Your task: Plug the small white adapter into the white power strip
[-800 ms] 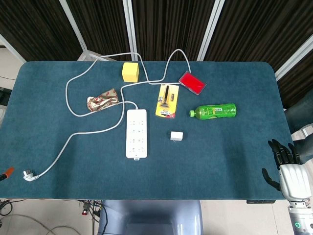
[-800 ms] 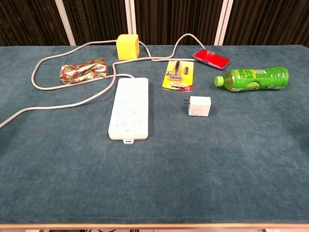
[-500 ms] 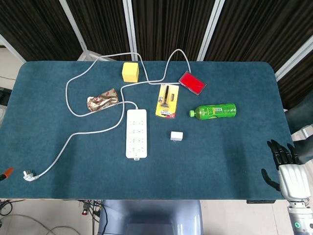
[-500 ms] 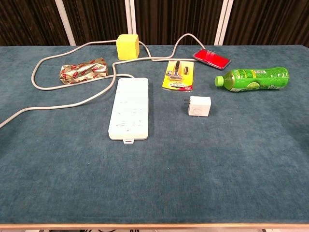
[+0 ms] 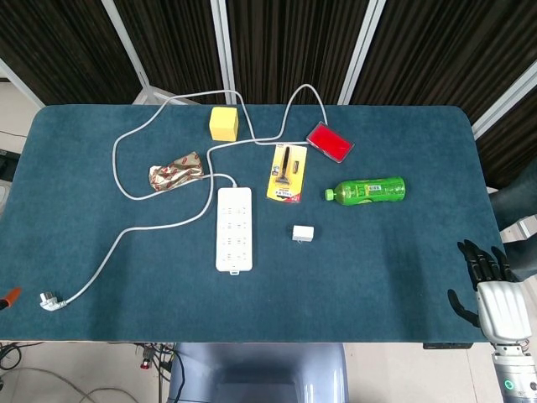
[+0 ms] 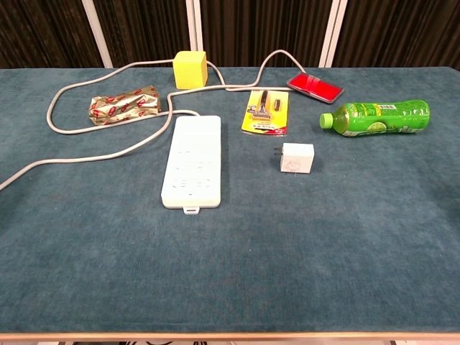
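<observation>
The small white adapter (image 5: 303, 232) (image 6: 296, 158) lies on its side on the blue table, prongs pointing left toward the white power strip (image 5: 234, 228) (image 6: 192, 161). The strip lies flat, sockets up, a short gap left of the adapter. My right hand (image 5: 489, 284) shows only in the head view, at the table's front right edge, far from the adapter. Its fingers are spread and it holds nothing. The tip of my left hand appears at the head view's left edge.
The strip's grey cable (image 5: 138, 225) loops across the left half to a plug (image 5: 49, 300). Behind lie a yellow cube (image 5: 224, 123), a foil snack packet (image 5: 176, 171), a razor pack (image 5: 287, 172), a red case (image 5: 330, 142) and a green bottle (image 5: 366, 191).
My right hand has barely moved. Nothing on the table has moved.
</observation>
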